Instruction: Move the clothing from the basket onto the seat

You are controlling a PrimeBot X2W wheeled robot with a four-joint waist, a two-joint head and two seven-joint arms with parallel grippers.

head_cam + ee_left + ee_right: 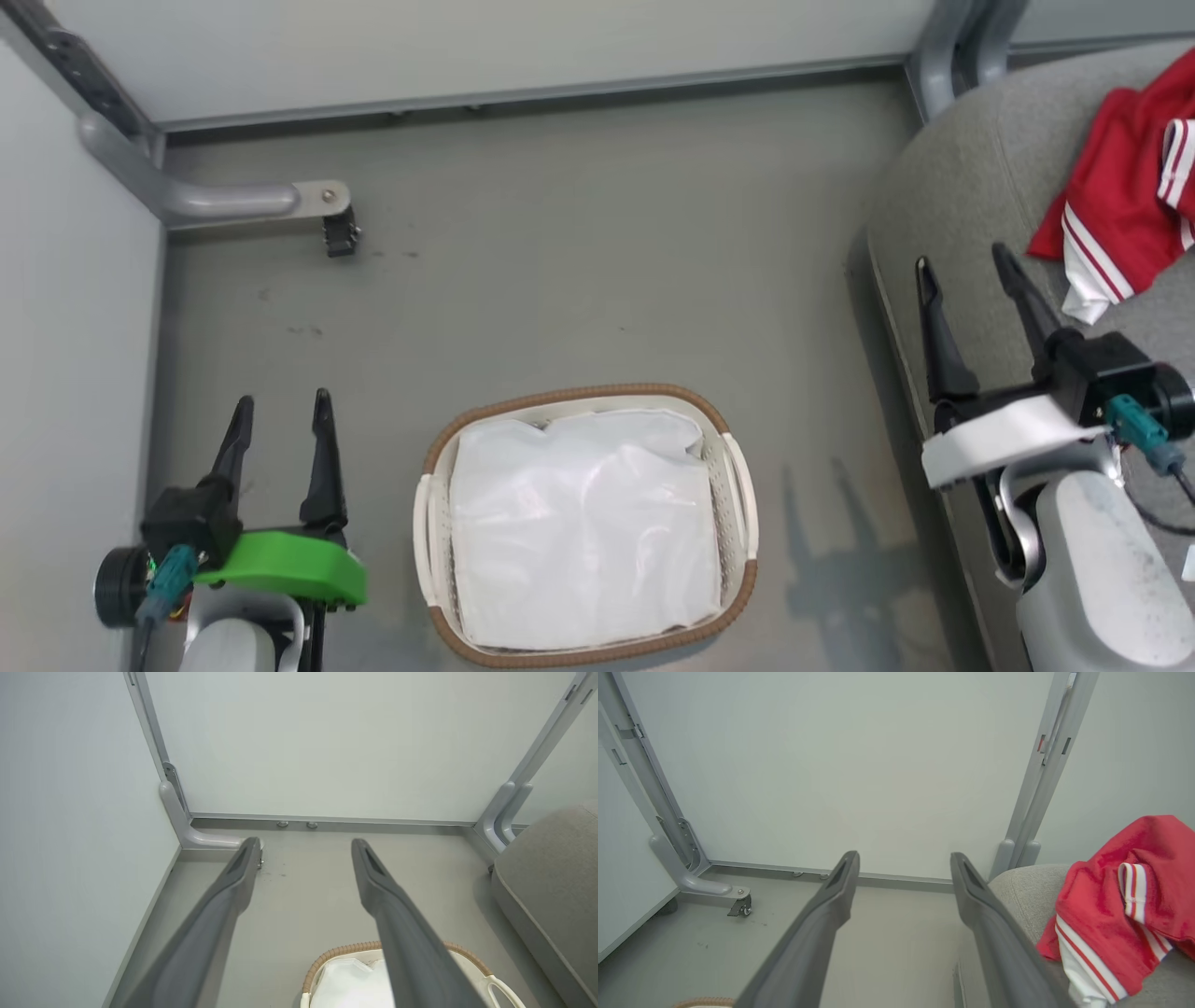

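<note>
Grey floor (pixel 579 271) spreads bare across the middle of the head view, closed in by pale panels (pixel 523 47) at top and left. Left gripper (pixel 283 399), lower left, has its fingers spread with nothing between them. Just to its right the basket (pixel 579 392) holds a white liner sheet (pixel 583 523). Right gripper (pixel 962 257), likewise agape and empty, hangs over the left edge of the seat (pixel 971 177). Upper right, the clothing (pixel 1125 205) lies crumpled on the seat, cut off by the frame, its lettering hidden.
</note>
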